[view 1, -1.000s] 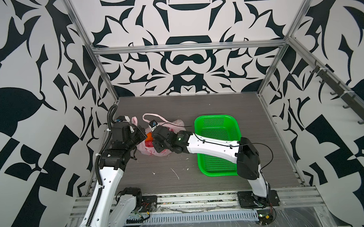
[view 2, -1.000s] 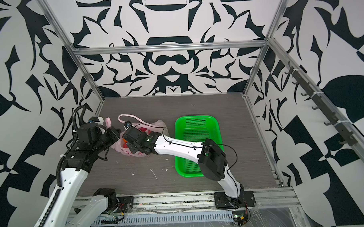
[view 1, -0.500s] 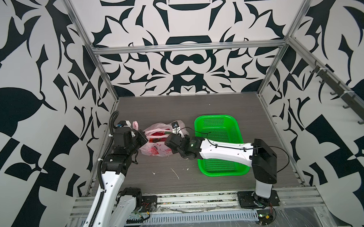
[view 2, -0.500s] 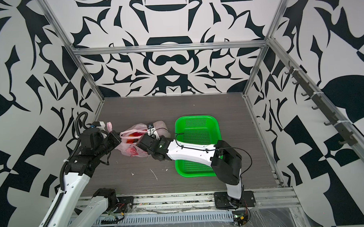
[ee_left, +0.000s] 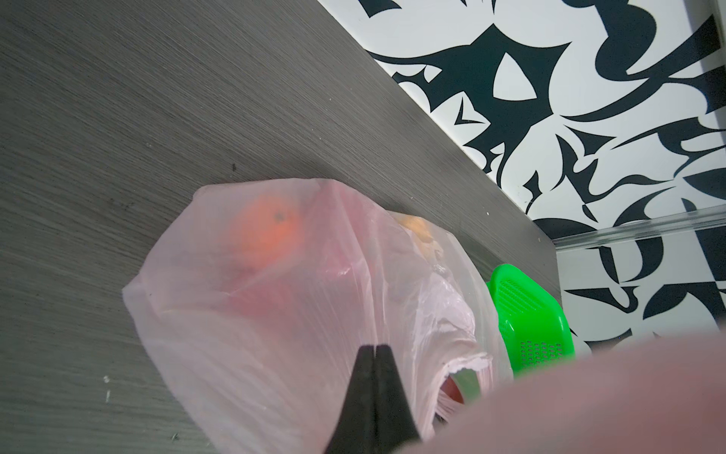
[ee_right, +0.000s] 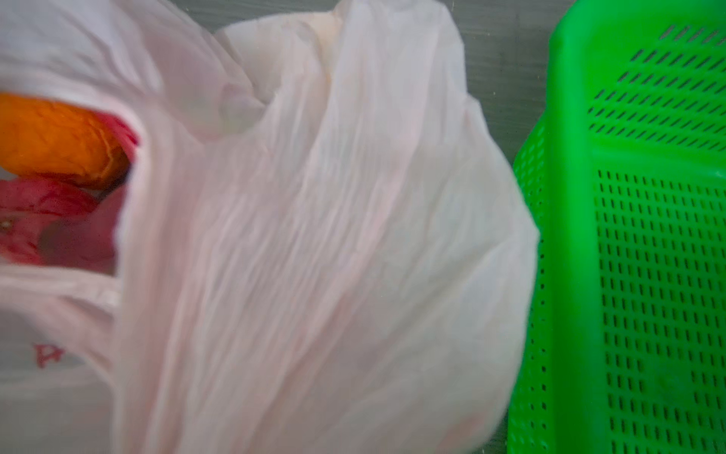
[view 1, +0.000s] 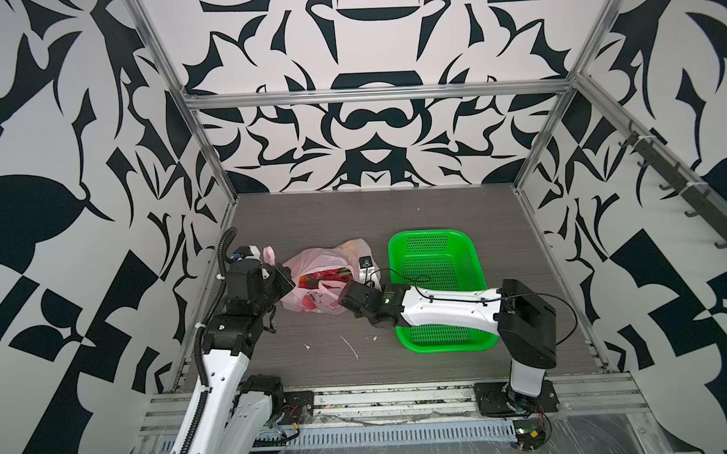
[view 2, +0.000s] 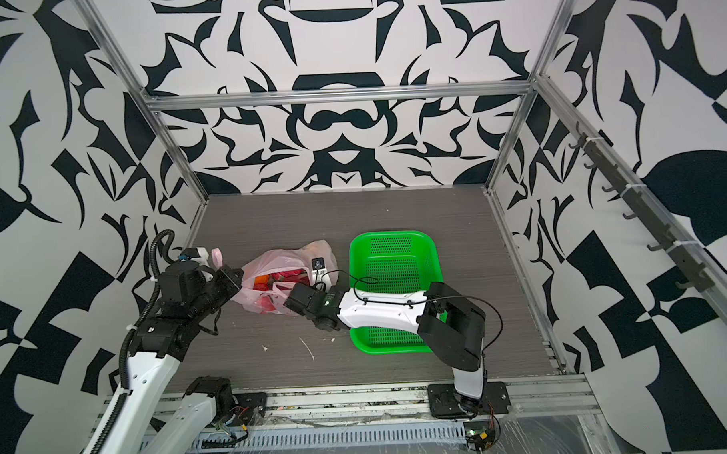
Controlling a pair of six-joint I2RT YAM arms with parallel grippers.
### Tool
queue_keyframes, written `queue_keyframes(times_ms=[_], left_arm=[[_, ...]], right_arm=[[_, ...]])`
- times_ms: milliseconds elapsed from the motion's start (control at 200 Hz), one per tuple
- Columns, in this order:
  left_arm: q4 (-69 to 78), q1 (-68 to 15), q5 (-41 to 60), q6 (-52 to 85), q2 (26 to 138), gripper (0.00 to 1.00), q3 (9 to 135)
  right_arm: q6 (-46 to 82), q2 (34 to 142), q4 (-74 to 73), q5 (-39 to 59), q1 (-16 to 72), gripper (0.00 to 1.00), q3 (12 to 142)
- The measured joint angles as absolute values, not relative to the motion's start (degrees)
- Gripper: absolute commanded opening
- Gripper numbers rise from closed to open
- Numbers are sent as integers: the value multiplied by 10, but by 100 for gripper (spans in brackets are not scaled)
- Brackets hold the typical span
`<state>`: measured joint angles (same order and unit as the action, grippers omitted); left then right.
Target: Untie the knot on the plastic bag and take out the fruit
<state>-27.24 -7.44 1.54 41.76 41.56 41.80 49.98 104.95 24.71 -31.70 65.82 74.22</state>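
- The plastic bag (view 1: 313, 258) is lying on the table (view 1: 353, 216), between the left arm and the green basket (view 1: 430, 235). Its mouth is gaping upward. I am not finding the knot in any view, so I am judging it undone.
- The fruit (view 1: 323, 276) is sitting inside the bag. The right wrist view is showing an orange (ee_right: 51, 137) beside a red piece (ee_right: 43, 220).
- The left gripper (ee_left: 375, 350) is pressing its jaws together on the thin film at the bag's side.
- The right gripper (view 1: 344, 295) is touching the bag's near edge. Its fingertips are hidden, but it is closed, and the tight folds running toward it are suggesting a pinch on the film.
- With two pincers pulling one thin film apart, the plastic may be tearing, or slipping out of a pinch. Then the mouth would be falling over the fruit.
- A pull that is too strong may be tipping the bag, and round fruit would be rolling over the table.
- No pincer is free for picking. When one is letting go, the mouth may be closing.
- One handle loop (view 1: 268, 254) is hanging before the left wrist camera and is hiding part of its view.
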Motion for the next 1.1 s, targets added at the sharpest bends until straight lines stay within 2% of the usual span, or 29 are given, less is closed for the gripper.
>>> queue_keyframes(times_ms=[300, 535, 735, 860, 1100], left_arm=[[-272, -74, 4, 417, 416, 0, 418], [-271, -74, 3, 417, 416, 0, 418], [-268, -74, 9, 415, 412, 0, 418], [-267, -74, 18, 411, 399, 0, 417], [-260, -74, 40, 409, 362, 0, 378]], right_arm=[[507, 977, 250, -305, 658, 3, 707], [476, 896, 255, -258, 666, 4, 663], [445, 827, 309, -255, 691, 5, 667], [410, 825, 361, -244, 695, 7, 726], [308, 927, 394, -201, 694, 29, 904]])
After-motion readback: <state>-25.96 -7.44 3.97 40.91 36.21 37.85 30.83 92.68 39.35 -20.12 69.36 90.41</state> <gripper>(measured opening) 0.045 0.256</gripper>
